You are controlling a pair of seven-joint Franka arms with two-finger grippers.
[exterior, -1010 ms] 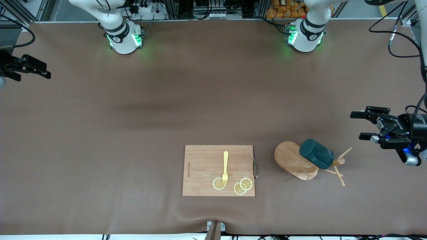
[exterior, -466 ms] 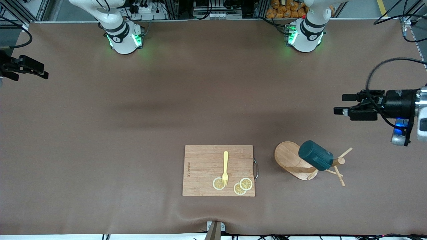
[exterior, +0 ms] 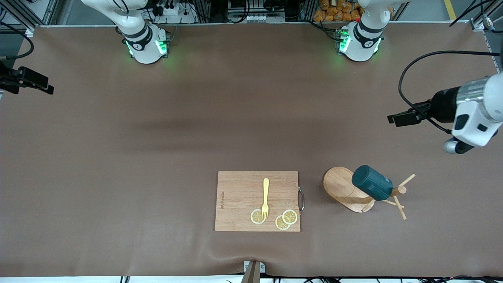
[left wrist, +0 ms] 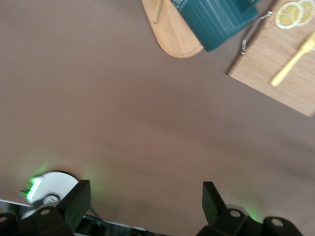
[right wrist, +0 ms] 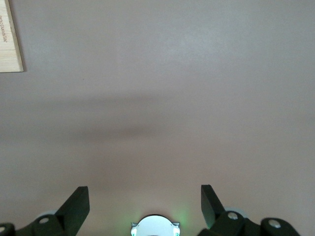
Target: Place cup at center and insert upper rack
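The dark teal cup (exterior: 371,182) lies on its side across the post of the upper rack (exterior: 344,188), a light wooden mug tree tipped over on the table, its pegs (exterior: 401,196) pointing toward the left arm's end. Both show in the left wrist view, the cup (left wrist: 216,22) and the rack's oval base (left wrist: 172,32). My left gripper (exterior: 394,118) is open and empty, up in the air over bare table at the left arm's end; its fingers (left wrist: 76,199) show wide apart. My right gripper (exterior: 41,84) is open and empty, waiting at the right arm's end, jaws wide apart in its wrist view (right wrist: 145,194).
A rectangular wooden cutting board (exterior: 239,196) lies beside the rack, toward the right arm's end, with a yellow fork (exterior: 265,197) and three lemon slices (exterior: 290,216) on it. Its metal handle (exterior: 301,199) faces the rack. The arm bases (exterior: 146,45) stand at the table's edge farthest from the front camera.
My left gripper has swung away from the cup and rack, turning as it went. The right gripper has drifted slightly toward the table's end. Cup and rack stay put.
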